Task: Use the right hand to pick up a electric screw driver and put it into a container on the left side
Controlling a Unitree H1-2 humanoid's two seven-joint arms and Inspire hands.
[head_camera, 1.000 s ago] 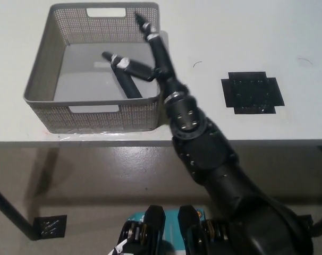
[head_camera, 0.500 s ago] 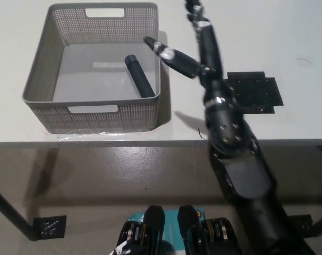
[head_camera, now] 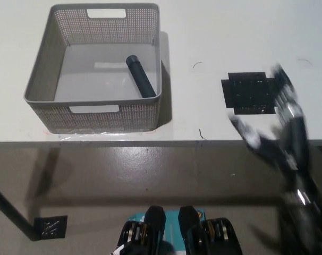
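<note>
The electric screwdriver [head_camera: 141, 77], a dark cylinder, lies inside the grey mesh container [head_camera: 43, 74] on the left of the white table, against its right wall. My black right hand [head_camera: 275, 125] is blurred with motion at the right, over the table's front edge near the black square mat. Its fingers are spread apart and hold nothing. My left hand is out of view.
A black square mat [head_camera: 251, 92] lies on the table right of the container. The white table [head_camera: 214, 32] ends in a front edge across the middle of the picture, with floor below.
My right hand has left the container, swung right across the table and dropped toward the front edge. The screwdriver stays in the container.
</note>
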